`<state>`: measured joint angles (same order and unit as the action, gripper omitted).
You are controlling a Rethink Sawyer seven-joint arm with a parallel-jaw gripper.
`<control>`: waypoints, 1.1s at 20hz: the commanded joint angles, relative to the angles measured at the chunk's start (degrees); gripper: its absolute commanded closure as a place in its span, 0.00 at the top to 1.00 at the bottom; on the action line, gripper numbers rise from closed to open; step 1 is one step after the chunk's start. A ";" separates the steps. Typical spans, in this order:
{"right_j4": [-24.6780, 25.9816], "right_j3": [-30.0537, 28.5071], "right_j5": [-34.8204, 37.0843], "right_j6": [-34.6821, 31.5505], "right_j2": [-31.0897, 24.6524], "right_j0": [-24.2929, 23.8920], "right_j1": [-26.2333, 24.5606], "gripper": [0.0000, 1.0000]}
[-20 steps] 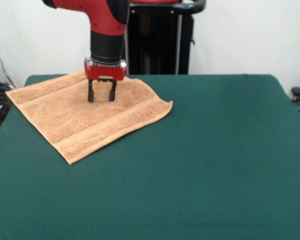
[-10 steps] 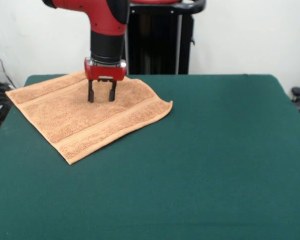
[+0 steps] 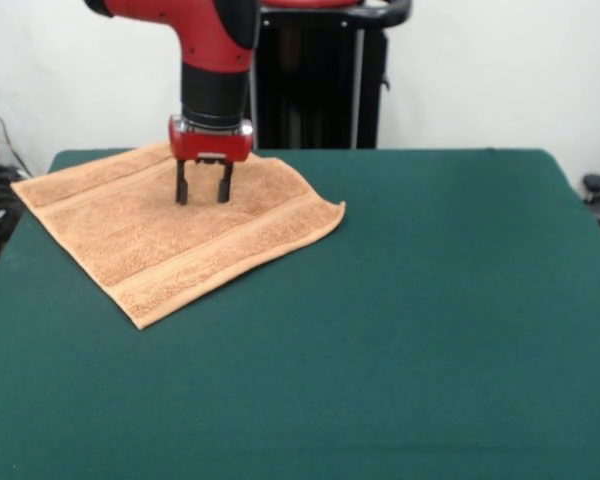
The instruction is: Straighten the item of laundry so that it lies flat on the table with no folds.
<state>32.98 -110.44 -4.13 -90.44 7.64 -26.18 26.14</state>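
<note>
My jaws are spread, both tips down w/ a clear gap between them, pinching nothing, gripper poised over the far-middle part of the towel. Can't tell if tips touch the cloth. Towel lies spread on the green worktop, toward its far left corner, turned diagonal, border bands visible. Right corner curls up slightly.
</note>
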 commanded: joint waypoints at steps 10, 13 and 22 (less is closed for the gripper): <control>-6.18 2.10 11.62 -6.63 -10.37 0.17 2.90 1.00; -6.04 -0.29 12.44 -6.42 -10.75 -0.75 4.93 1.00; -5.27 -5.47 15.10 -5.13 -12.73 -3.64 10.24 1.00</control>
<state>30.42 -111.31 4.23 -90.44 3.04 -29.41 33.61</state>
